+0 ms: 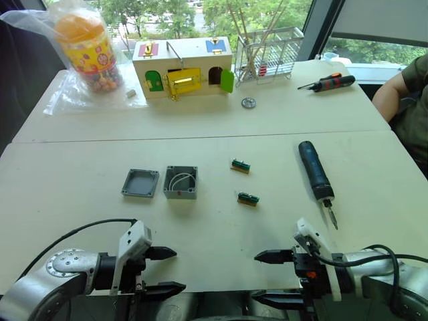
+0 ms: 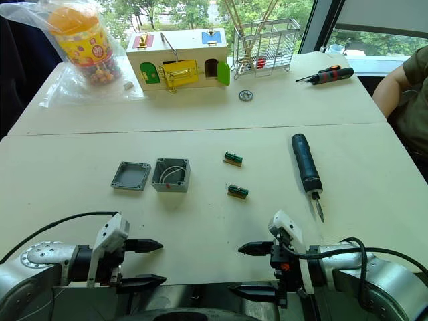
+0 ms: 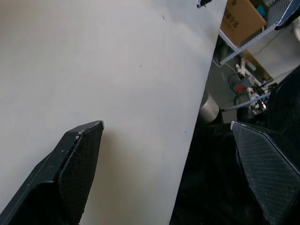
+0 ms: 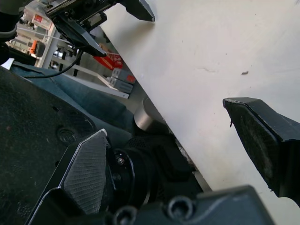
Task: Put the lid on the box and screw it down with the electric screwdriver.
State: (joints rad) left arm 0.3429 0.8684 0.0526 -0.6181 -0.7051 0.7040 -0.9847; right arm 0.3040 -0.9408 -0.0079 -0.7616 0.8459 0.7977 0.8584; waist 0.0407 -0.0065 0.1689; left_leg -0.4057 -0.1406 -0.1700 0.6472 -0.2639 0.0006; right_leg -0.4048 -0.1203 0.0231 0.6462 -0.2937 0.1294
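While both grippers hover spread wide and empty at the table's near edge, left gripper (image 1: 160,271) sits nearer the lid (image 1: 140,182), which lies flat just left of the open box (image 1: 181,182). Beyond right gripper (image 1: 274,277), the electric screwdriver (image 1: 315,171) runs near-to-far, bit toward robot.
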